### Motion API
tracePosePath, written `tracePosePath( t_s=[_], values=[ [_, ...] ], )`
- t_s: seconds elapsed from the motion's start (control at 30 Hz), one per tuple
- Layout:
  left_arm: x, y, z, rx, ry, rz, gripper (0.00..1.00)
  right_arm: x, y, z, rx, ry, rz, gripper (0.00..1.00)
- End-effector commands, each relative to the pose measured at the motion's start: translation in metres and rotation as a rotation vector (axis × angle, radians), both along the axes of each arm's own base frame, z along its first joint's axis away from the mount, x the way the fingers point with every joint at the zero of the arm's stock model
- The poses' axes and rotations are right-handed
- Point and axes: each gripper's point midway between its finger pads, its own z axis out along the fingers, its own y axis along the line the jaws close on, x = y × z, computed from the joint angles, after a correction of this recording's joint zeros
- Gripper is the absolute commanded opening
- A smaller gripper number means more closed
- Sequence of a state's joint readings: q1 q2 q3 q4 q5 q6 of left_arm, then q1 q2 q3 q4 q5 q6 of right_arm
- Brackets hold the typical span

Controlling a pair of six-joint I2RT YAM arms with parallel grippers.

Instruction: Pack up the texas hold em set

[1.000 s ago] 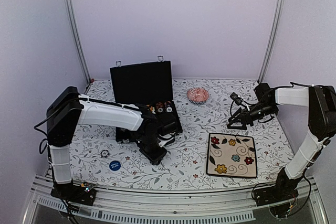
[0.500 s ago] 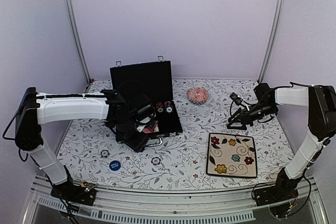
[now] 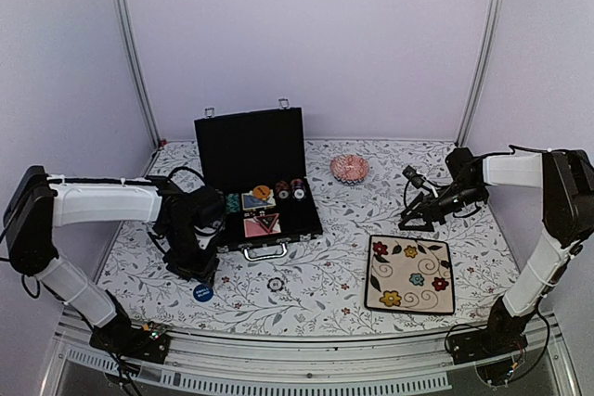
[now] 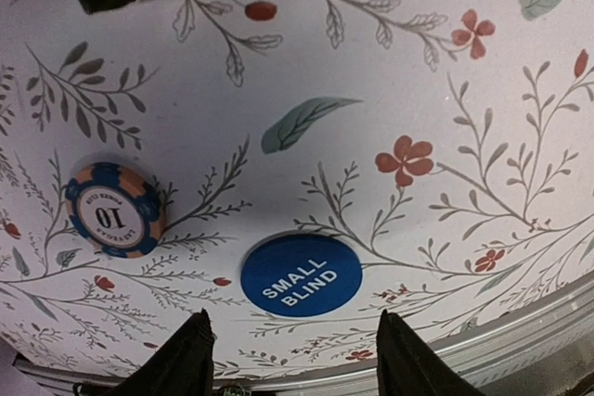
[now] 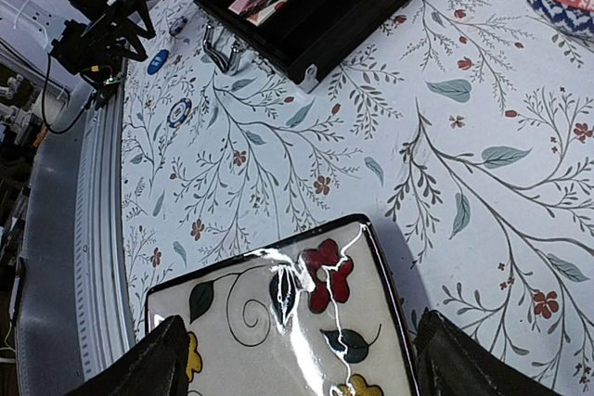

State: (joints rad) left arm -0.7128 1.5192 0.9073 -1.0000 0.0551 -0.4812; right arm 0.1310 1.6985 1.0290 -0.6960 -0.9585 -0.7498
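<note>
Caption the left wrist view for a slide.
Open left gripper hovers over the blue SMALL BLIND button, a 10 chip lying apart beside it.

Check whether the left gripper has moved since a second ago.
Yes. The left gripper has swung left, from in front of the black briefcase-style case to above the round blue button.

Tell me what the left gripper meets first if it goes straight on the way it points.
Probably the blue SMALL BLIND button, lying flat on the floral tablecloth and centred just ahead of the open left gripper. Depth is unclear, so it might touch the cloth beside it instead.
</note>
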Motion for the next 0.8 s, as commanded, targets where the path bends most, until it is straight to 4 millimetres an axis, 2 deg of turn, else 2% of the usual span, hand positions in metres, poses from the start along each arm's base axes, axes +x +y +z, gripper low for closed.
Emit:
tracePosePath(
  t_s=[0.0,0.43,0.77],
  values=[
    [0.002,-0.014,-0.009,-0.066,0.012,0.021,0.61,0.004,0.003,0.004,0.003,-0.018,0.015,0.85],
    [-0.007,0.005,-0.034,0.035,0.035,0.047,0.61,0.004,0.003,0.002,-0.003,-0.018,0.017,0.85],
    [-0.015,-0.001,-0.044,0.030,0.060,0.030,0.55,0.003,0.002,0.002,-0.005,-0.015,0.015,0.85]
  ],
)
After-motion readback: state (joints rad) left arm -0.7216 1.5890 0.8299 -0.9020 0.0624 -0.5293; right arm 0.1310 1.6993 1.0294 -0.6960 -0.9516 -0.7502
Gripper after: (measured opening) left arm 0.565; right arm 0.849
